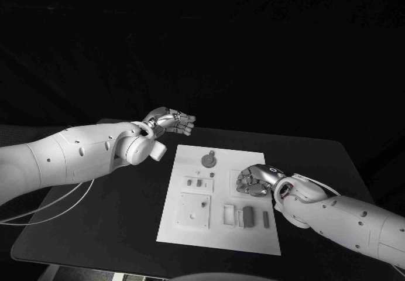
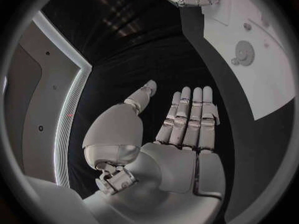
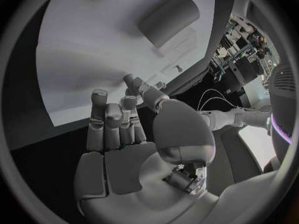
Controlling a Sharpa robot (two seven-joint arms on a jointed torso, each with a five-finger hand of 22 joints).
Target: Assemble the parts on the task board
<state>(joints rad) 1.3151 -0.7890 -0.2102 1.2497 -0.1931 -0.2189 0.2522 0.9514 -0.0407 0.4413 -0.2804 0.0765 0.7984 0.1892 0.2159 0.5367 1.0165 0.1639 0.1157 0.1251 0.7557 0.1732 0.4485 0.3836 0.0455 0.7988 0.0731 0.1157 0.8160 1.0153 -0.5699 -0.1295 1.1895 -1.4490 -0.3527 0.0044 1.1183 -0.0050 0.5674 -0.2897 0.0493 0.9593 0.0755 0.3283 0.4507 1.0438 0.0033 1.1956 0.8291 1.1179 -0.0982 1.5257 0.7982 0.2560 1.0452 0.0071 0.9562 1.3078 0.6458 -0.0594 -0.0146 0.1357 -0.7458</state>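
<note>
Looking across our black bench, we find the flat white rectangular task board lying in the middle, with small grey rectangular parts lying in its nearest row and a round grey disc-shaped part toward its far end. These pieces look light, stiff and smooth, so we judge a pinch across their short sides suits them best. Our right robot hand hovers over the board's right side, fingers curled inward; the right wrist view shows those fingers bent but holding nothing. Farther off, our left robot hand hangs beyond the board's far left corner; its wrist view shows fingers straight and empty, with the disc alongside.
</note>
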